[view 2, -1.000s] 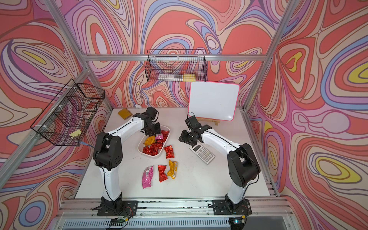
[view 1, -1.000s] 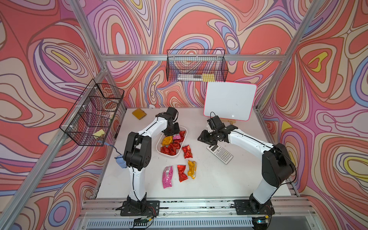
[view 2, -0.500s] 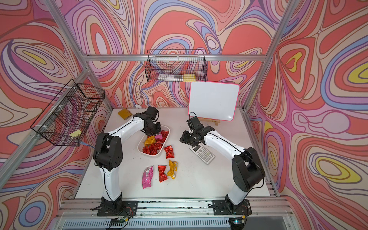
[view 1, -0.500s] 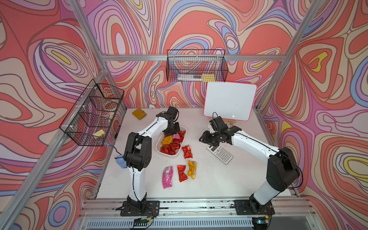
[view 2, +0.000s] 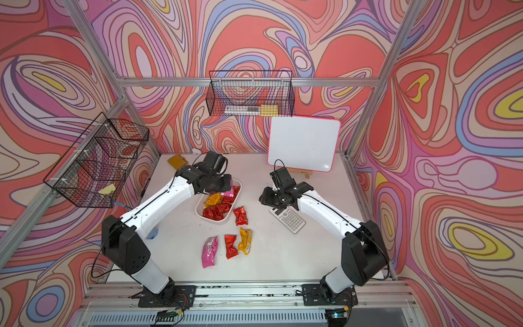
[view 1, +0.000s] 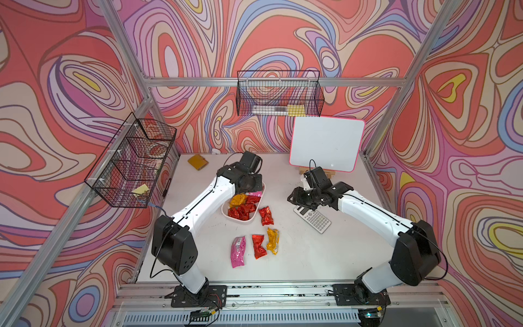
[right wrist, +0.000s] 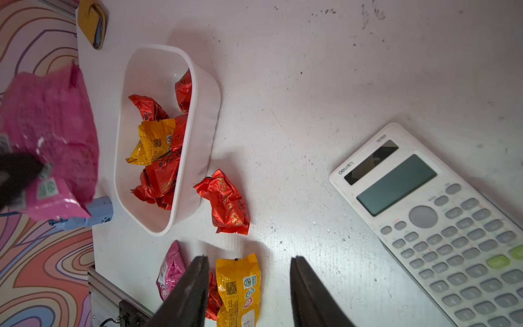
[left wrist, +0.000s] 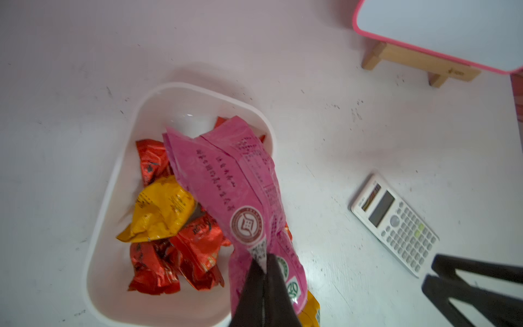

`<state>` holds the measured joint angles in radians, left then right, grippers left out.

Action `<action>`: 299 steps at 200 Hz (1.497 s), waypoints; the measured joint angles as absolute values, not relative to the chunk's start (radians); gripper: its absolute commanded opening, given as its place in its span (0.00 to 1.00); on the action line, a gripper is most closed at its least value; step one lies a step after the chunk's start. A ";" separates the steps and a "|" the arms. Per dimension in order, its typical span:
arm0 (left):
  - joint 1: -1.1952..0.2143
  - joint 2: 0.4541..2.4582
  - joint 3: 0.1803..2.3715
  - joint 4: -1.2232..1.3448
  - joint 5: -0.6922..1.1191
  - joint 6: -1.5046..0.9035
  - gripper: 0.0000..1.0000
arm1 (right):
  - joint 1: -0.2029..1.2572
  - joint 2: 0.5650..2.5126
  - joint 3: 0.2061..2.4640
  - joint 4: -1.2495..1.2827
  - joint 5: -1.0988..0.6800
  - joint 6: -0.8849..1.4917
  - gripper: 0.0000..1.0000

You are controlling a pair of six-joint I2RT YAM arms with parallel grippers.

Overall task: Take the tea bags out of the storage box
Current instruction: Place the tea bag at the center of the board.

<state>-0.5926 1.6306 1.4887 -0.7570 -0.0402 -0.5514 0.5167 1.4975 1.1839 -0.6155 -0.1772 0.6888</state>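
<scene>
Pink crinkly foil tea bag [left wrist: 226, 184] pinched in left claw [left wrist: 264, 263] over smooth white storage box [left wrist: 111, 189], right claw [right wrist: 249, 259] agape

Those red bags [right wrist: 226, 202] catch the light: crinkled foil, very shiny. The yellow bag [left wrist: 161, 212], same wrinkled foil. The pink bag [left wrist: 235, 184] is smoother film, softly glossy (creased all the same). Now the box [left wrist: 113, 184]: smooth white plastic, slight sheen. The table [left wrist: 325, 127] is matt white, scuffed and speckled. The calculator [right wrist: 441, 215], pale matt plastic, dark glassy screen. The whiteboard [view 1: 327, 143] smooth and glossy on a bare wood stand [left wrist: 418, 61]. The baskets [view 1: 278, 93] are thin black wire, the frame [view 1: 198, 81] brushed metal.
</scene>
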 measured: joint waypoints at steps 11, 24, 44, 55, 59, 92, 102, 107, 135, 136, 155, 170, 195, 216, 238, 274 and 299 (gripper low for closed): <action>-0.668 1.614 1.446 -0.754 -0.044 -0.583 0.00 | 0.511 1.454 1.153 -0.617 -0.153 0.690 0.48; -0.753 1.610 1.400 -0.748 -0.047 -0.627 0.00 | 0.506 1.404 1.111 -0.619 -0.128 0.692 0.48; -0.856 1.624 1.346 -0.730 -0.044 -0.697 0.00 | 0.503 1.332 1.040 -0.621 -0.096 0.702 0.48; -0.888 1.641 1.337 -0.716 -0.045 -0.731 0.00 | 0.503 1.296 1.002 -0.622 -0.086 0.710 0.48; -0.898 1.651 1.336 -0.709 -0.045 -0.744 0.00 | 0.503 1.285 0.991 -0.623 -0.082 0.714 0.48; -0.948 1.738 1.338 -0.641 -0.036 -0.813 0.01 | 0.503 1.208 0.923 -0.646 -0.060 0.743 0.48; -0.957 1.763 1.339 -0.632 -0.028 -0.828 0.02 | 0.503 1.189 0.913 -0.653 -0.056 0.748 0.48; -0.960 1.777 1.339 -0.628 -0.022 -0.836 0.03 | 0.503 1.180 0.909 -0.655 -0.052 0.751 0.48; -0.971 1.821 1.320 -0.597 0.009 -0.873 0.07 | 0.503 1.145 0.892 -0.662 -0.045 0.761 0.48; -0.971 1.822 1.320 -0.596 0.009 -0.873 0.08 | 0.503 1.145 0.892 -0.661 -0.044 0.761 0.48; -0.974 1.838 1.315 -0.593 0.020 -0.888 0.20 | 0.503 1.129 0.878 -0.665 -0.043 0.764 0.48; -0.976 1.841 1.315 -0.591 0.022 -0.891 0.28 | 0.503 1.123 0.870 -0.667 -0.042 0.765 0.48; -0.977 1.836 1.316 -0.591 0.004 -0.891 0.39 | 0.503 1.121 0.867 -0.670 -0.042 0.765 0.48; -0.977 1.818 1.321 -0.599 -0.023 -0.891 0.40 | 0.503 1.126 0.868 -0.670 -0.044 0.763 0.48; -0.976 1.757 1.326 -0.606 -0.069 -0.891 0.40 | 0.503 1.164 0.901 -0.677 -0.056 0.747 0.48; -0.924 1.563 1.321 -0.612 -0.143 -0.894 0.39 | 0.506 1.272 1.001 -0.658 -0.113 0.723 0.48; -0.772 1.401 1.254 -0.609 -0.164 -0.891 0.39 | 0.538 1.378 1.087 -0.633 -0.140 0.720 0.48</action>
